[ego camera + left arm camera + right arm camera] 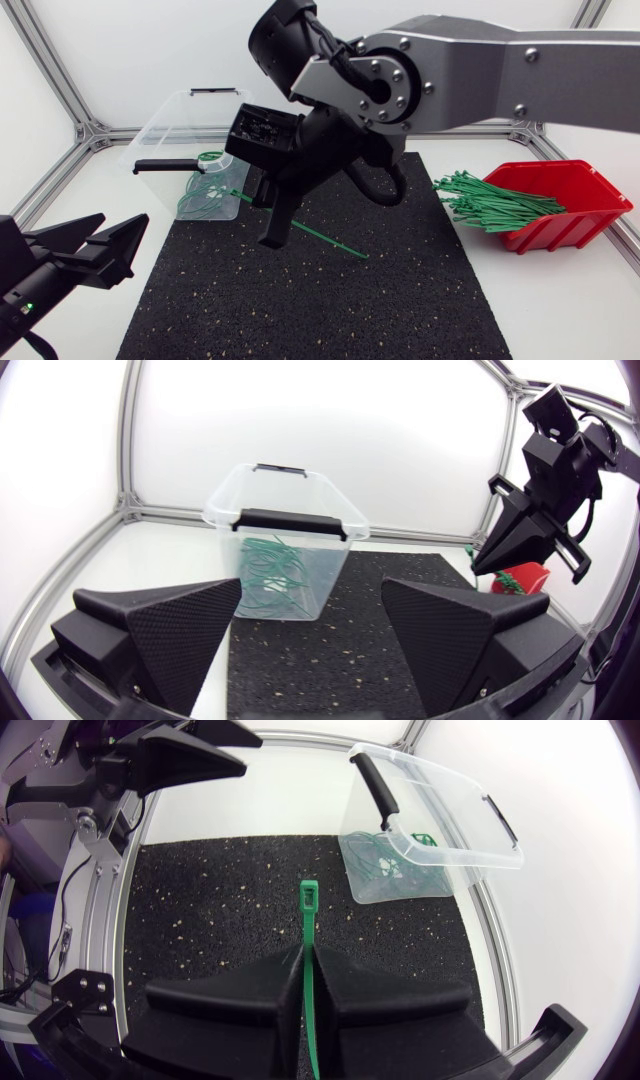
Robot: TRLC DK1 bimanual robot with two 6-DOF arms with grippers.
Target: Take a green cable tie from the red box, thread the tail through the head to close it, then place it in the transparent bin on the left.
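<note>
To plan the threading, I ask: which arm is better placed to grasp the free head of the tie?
Probably the left. The left pincer is open and empty beside the mat, whereas the right pincer is shut on the cable tie, whose head sticks out ahead of it.

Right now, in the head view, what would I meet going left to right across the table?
Left pincer, open → transparent bin → right pincer, shut on a green cable tie → bundle of green cable ties → red box.
</note>
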